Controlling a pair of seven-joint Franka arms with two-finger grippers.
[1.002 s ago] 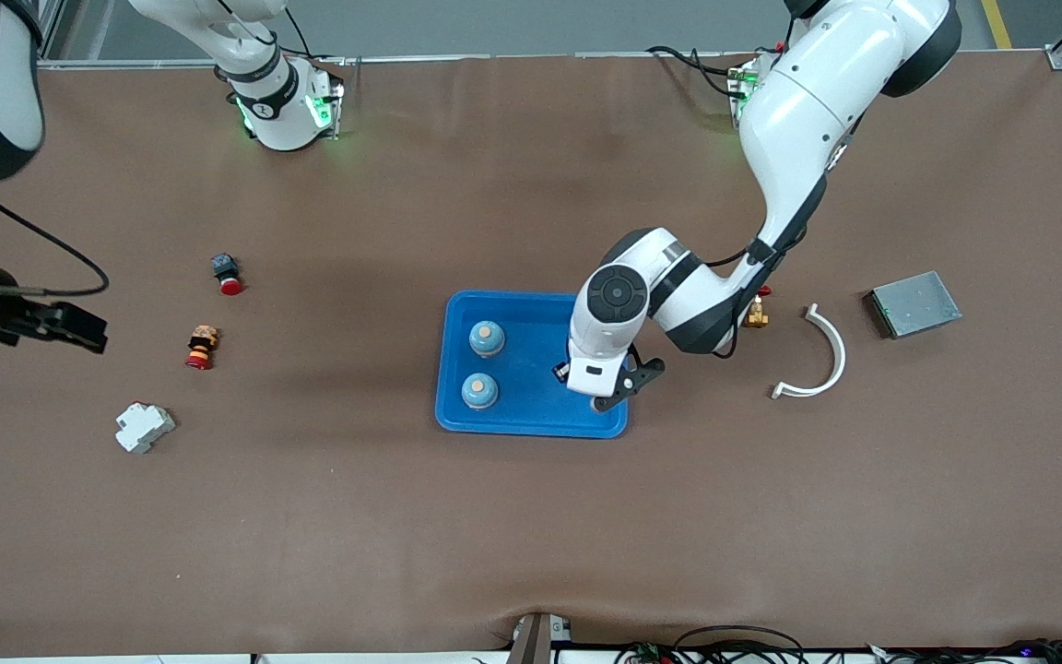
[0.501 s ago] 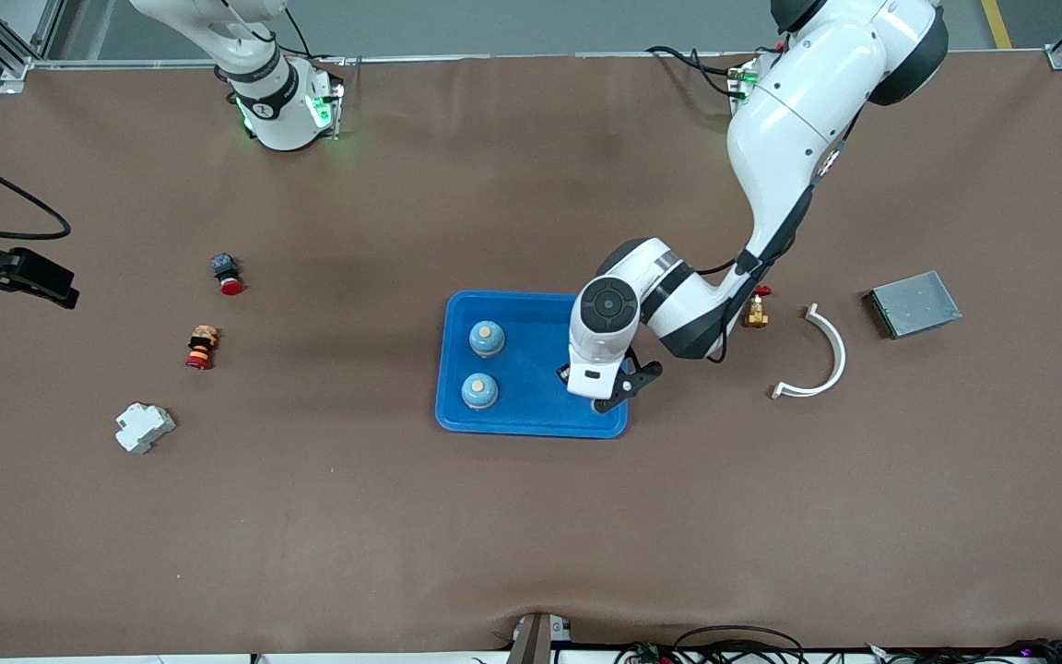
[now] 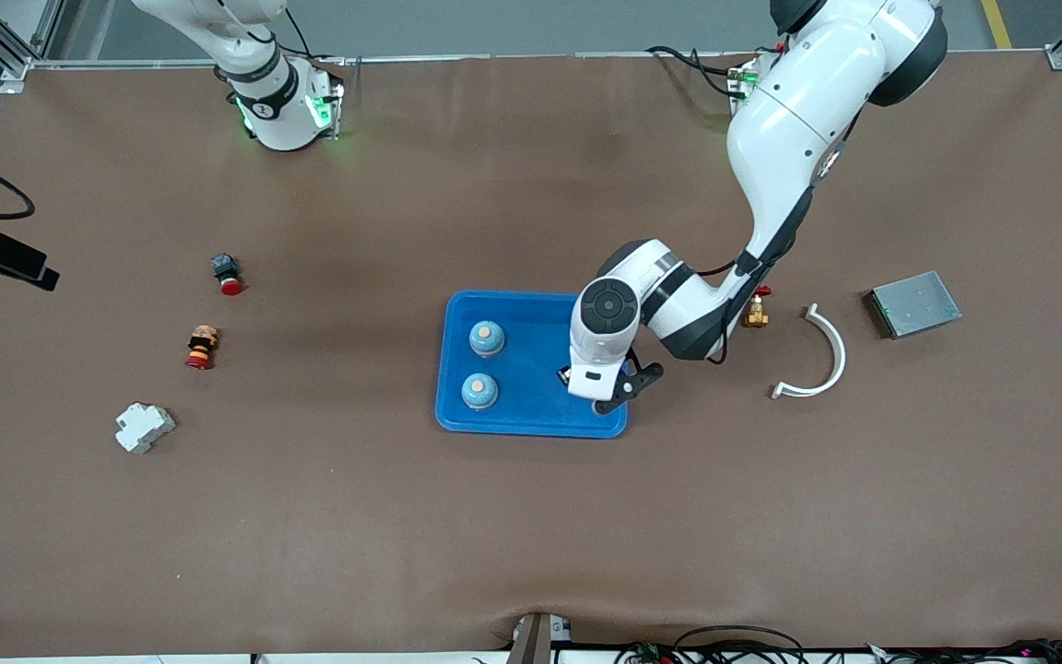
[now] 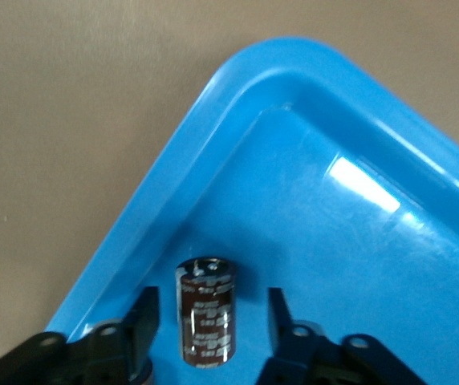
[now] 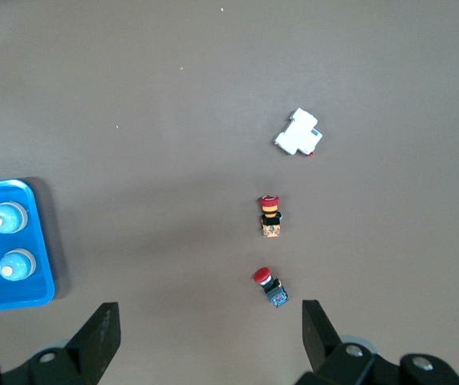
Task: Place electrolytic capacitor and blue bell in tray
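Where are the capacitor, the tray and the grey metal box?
capacitor [image 4: 207, 312], left wrist view, middle of its dark sleeve.
tray [image 3: 531, 310], front view, bare floor near its rim.
grey metal box [image 3: 915, 303], front view, centre of its top face.

Two bells [image 3: 487, 338] [image 3: 479, 391] stood in the tray [image 3: 513, 309], toward the right arm's end. The capacitor [image 4: 207, 312] lay in a tray corner, between the fingers [image 4: 144, 318] of the left gripper [image 4: 210, 322], touching neither. The right gripper [image 5: 210, 324] hung over bare table.
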